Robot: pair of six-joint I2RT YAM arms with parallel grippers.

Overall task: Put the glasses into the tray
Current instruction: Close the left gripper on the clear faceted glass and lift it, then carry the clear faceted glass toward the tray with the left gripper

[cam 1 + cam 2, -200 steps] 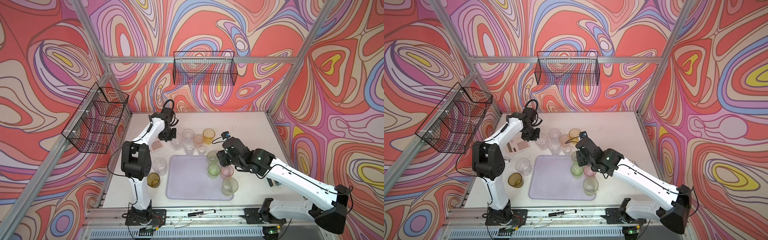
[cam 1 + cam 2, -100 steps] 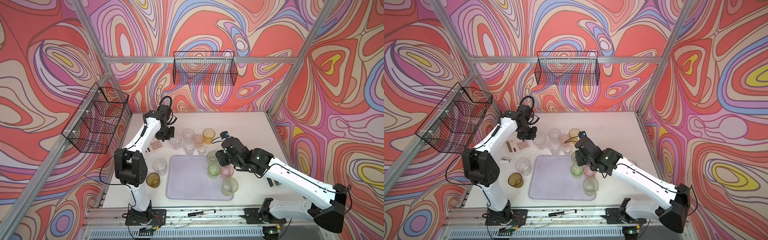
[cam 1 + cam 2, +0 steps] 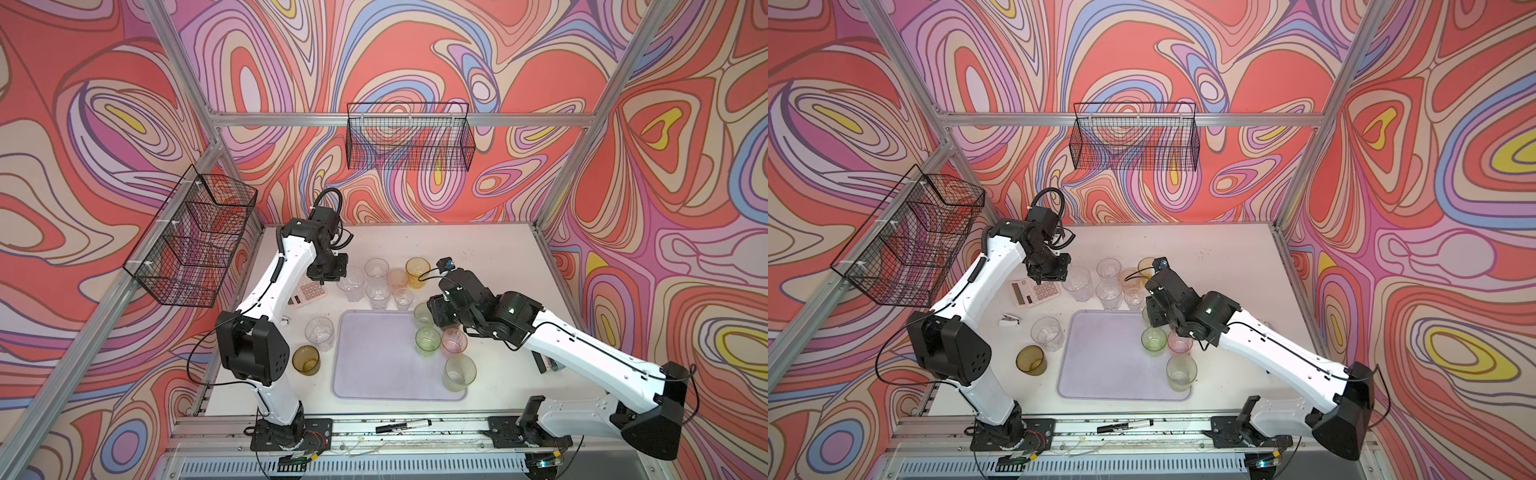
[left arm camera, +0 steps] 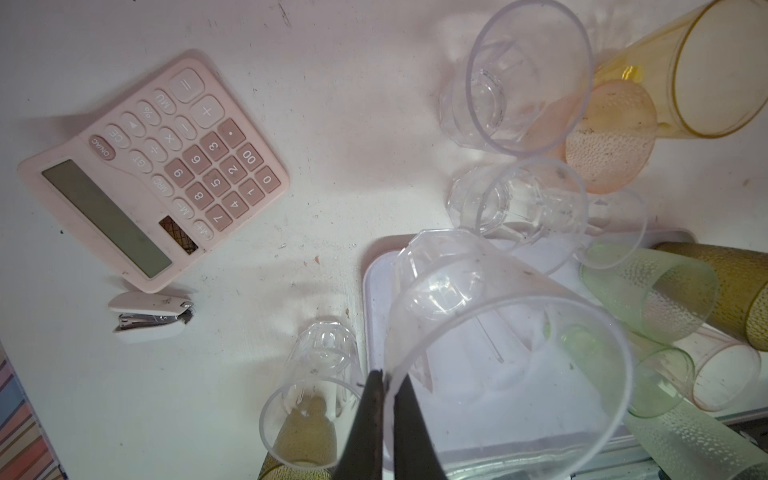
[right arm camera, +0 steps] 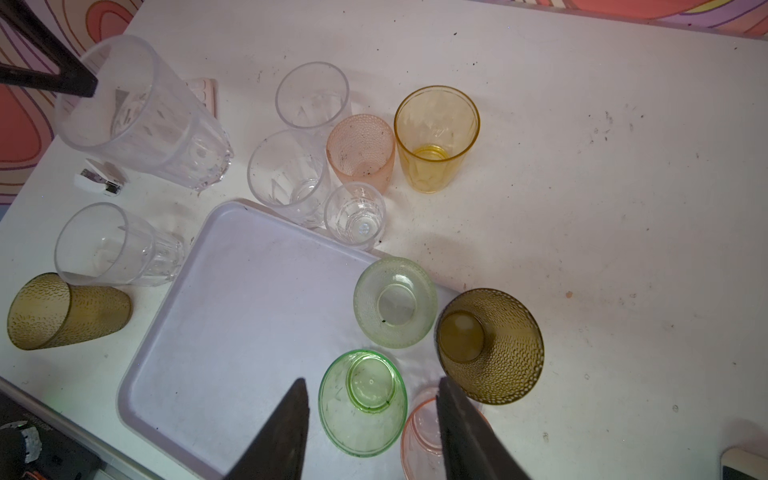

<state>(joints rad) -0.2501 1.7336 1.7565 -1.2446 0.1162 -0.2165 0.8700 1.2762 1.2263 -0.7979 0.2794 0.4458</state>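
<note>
Held: the clear glass (image 4: 457,274) is tilted, outside the tray (image 3: 374,365), near its far left corner.
Left gripper: the left gripper (image 4: 384,374) is clamped on that glass's rim, one finger inside and one outside.
In tray: green glass (image 5: 361,403), frosted green glass (image 5: 395,301), pink glass (image 3: 454,341) and large pale green glass (image 3: 459,372) stand along its right side.
Right gripper: the right gripper (image 5: 372,380) has its jaws apart, empty and held well above the glasses.
Behind tray: amber glass (image 3: 417,272), peach glass (image 3: 397,278) and three clear tumblers (image 3: 377,286) stand clustered on the table.
Left of tray: faceted glass (image 3: 320,332), olive-brown glass (image 3: 306,360).
Clutter: calculator (image 4: 153,174) and stapler (image 4: 149,316).
</note>
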